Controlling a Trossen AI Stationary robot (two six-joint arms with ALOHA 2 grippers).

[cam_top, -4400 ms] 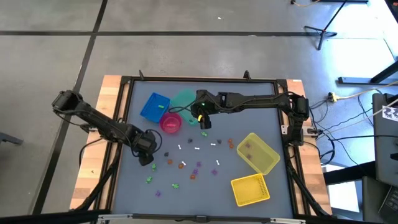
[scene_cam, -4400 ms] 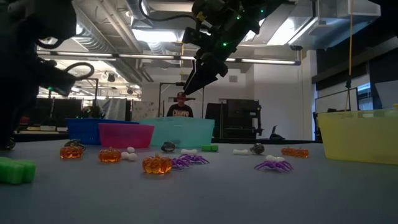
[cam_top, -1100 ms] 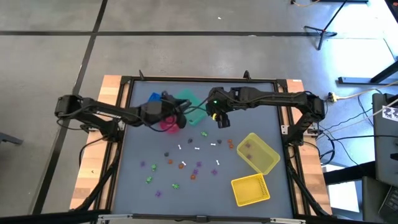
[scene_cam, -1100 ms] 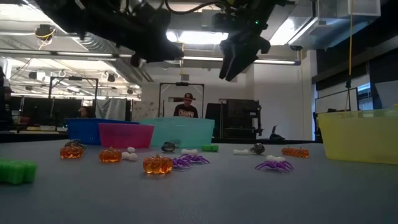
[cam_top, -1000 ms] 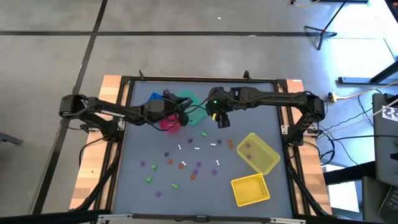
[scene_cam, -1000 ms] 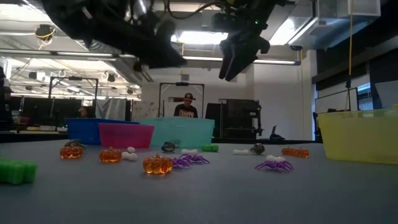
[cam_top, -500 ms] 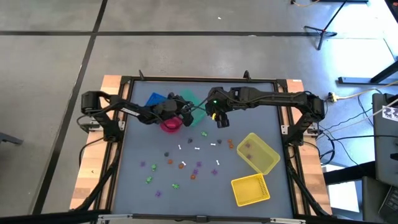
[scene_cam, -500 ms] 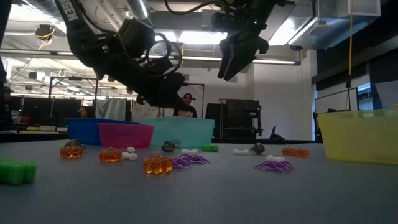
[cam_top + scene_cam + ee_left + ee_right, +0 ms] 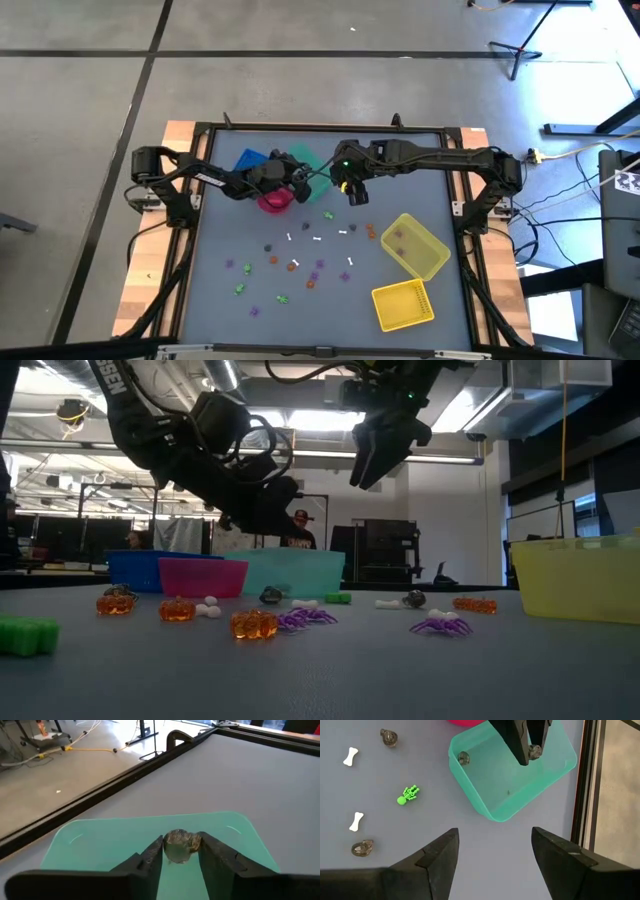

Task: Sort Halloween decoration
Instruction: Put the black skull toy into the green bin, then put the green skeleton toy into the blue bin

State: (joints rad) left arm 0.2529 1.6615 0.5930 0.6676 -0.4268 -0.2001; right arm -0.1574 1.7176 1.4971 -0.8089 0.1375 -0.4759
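My left gripper [image 9: 181,855] hangs over the teal bin [image 9: 100,845], shut on a dark grey trinket [image 9: 181,844]. In the right wrist view its fingers [image 9: 517,740] reach over the bin [image 9: 510,790], where another grey trinket [image 9: 464,756] lies on the floor. My right gripper [image 9: 495,855] stands open above the table just right of the teal bin, holding nothing. Loose Halloween decoration [image 9: 300,265] lies scattered on the grey mat: orange pumpkins [image 9: 252,624], purple spiders [image 9: 305,618], a green skeleton [image 9: 409,794] and white bones [image 9: 350,756]. My left gripper pinches the dark grey trinket by its two sides [image 9: 167,847] between the free ends of its fingers. The fingers slant downward, coming from the table's left. The trinket hangs clear above the floor of the teal bin.
A pink bin [image 9: 274,200] and a blue bin [image 9: 245,165] stand close beside the teal one at the far left. Two yellow bins [image 9: 415,245] [image 9: 403,303] sit at the near right. A raised black frame [image 9: 320,128] rims the mat.
My left gripper has risen and swung across to the teal bin with the grey trinket between its fingers, tipping up toward level, and then kept still over the bin.
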